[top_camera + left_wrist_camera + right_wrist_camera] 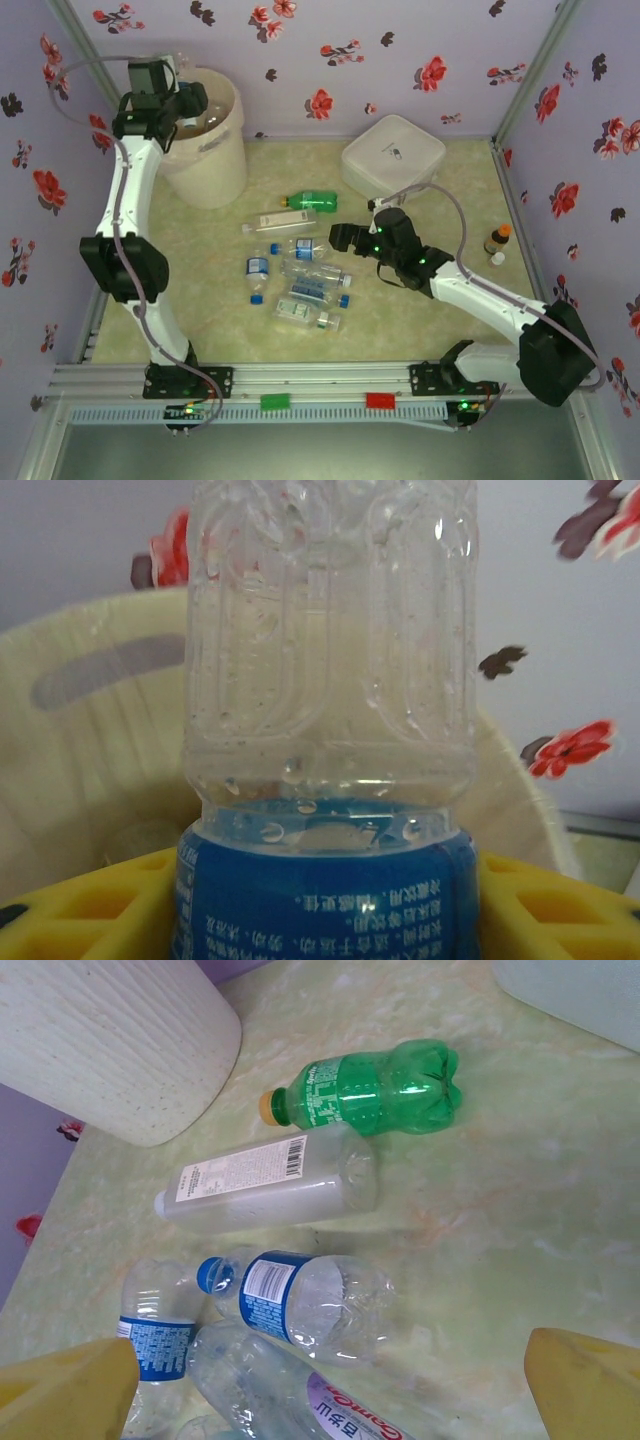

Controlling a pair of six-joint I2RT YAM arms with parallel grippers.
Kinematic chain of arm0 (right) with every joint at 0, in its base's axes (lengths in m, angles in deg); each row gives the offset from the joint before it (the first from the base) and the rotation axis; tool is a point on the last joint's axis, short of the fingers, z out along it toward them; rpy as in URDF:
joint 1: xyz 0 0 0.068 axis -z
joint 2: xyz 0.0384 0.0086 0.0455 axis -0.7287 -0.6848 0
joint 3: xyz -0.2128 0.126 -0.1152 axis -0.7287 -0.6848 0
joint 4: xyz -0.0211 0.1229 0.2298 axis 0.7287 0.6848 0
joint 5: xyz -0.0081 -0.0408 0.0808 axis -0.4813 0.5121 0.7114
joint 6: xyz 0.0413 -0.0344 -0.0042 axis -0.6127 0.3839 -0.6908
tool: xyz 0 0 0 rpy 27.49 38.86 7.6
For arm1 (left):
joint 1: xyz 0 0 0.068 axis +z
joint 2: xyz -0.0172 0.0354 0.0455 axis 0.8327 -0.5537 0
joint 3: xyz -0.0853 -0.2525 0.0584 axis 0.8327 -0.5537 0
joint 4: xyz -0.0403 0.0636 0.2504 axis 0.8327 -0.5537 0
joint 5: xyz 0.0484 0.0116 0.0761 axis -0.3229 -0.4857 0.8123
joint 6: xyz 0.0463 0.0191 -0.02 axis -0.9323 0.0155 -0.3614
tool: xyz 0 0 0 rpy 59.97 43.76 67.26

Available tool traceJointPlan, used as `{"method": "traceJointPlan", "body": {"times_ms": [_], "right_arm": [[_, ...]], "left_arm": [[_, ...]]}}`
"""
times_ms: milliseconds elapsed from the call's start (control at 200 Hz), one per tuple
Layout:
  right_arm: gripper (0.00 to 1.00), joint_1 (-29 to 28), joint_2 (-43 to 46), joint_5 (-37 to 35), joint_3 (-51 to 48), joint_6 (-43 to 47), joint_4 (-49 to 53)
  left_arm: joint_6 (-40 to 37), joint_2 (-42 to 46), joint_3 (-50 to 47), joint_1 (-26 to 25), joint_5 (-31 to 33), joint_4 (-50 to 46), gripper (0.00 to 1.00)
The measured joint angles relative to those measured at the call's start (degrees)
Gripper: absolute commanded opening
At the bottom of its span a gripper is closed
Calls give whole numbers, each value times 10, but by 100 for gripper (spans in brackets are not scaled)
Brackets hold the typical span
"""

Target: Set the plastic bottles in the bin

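Note:
My left gripper (180, 100) is up over the mouth of the cream bin (225, 170), shut on a clear plastic bottle (330, 710) with a blue label. The bottle stands between the yellow fingers (90, 910), and the bin's rim (90, 680) is behind it. My right gripper (340, 238) hangs open above the bottles lying on the table, nothing between its fingers (590, 1385). Below it lie a green bottle (370, 1090), a frosted white one (270, 1180), a blue-labelled one (300, 1305) and a purple-labelled one (350, 1415). Several more lie in the pile (305, 290).
A flat white square box (392, 155) sits at the back right. A tiny brown bottle with an orange cap (498, 240) stands near the right wall. Flowered walls close in the table on three sides. The bin's wall (110, 1040) is close to the pile.

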Motion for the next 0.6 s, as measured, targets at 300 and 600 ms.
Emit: {"method": "traceJointPlan", "body": {"times_ms": [300,600], "right_arm": [[100,0,9,-13,-1,2,10],[100,0,-4,-17,7,25,35]], "left_arm": [[7,-37,35,2,-4,-42,100],[7,59,-35,-6,-17,-31,100]]}}
